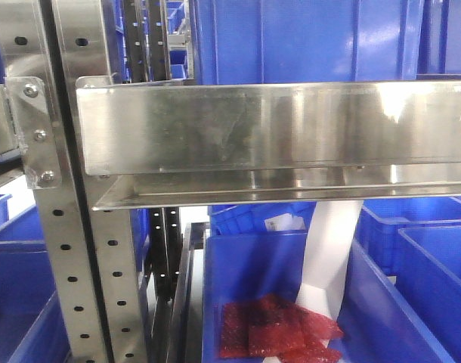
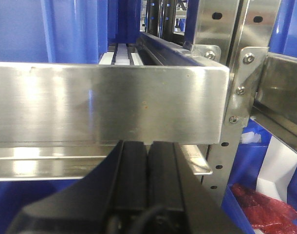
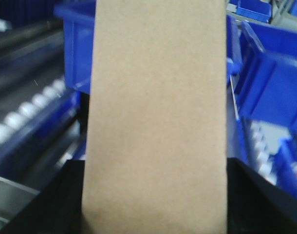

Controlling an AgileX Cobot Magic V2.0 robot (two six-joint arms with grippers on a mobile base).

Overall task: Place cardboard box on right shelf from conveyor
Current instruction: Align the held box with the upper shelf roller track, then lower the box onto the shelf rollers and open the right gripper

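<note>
As R fingers (image 3: 263,200) clamp it, cardboard box (image 3: 156,117)

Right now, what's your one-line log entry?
right gripper: shut on tall tan cardboard box | left gripper: shut | shiny steel shelf: ahead

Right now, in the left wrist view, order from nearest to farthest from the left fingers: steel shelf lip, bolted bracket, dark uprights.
1. Steel shelf lip, straight ahead of the left fingers.
2. Bolted bracket, to the right.
3. Dark uprights, far back, upper centre.
</note>
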